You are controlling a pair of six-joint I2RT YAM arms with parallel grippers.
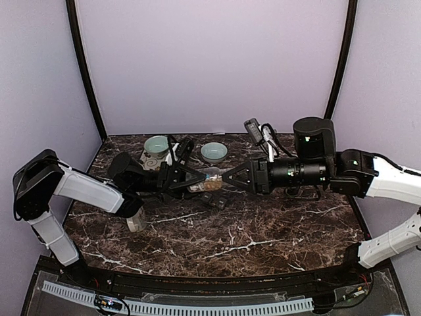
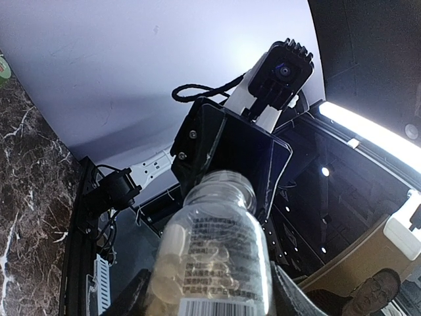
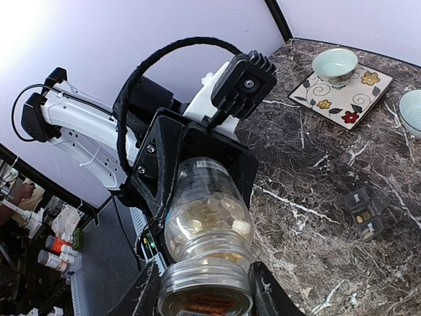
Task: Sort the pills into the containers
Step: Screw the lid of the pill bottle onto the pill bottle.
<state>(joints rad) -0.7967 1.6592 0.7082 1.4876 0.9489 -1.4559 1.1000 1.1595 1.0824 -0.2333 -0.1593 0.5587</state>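
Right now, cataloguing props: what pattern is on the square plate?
The square plate is cream with dark swirls and red and yellow flowers; the right wrist view shows it best.

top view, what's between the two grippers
A clear pill bottle, lying sideways, gripped at opposite ends by the left gripper and the right gripper; the top view shows it.

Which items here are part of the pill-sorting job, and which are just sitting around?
In the job: pill bottle, held between left claw and right claw; pill box; likely the bowl on the tile and the other bowl.
Lying about: patterned tile.
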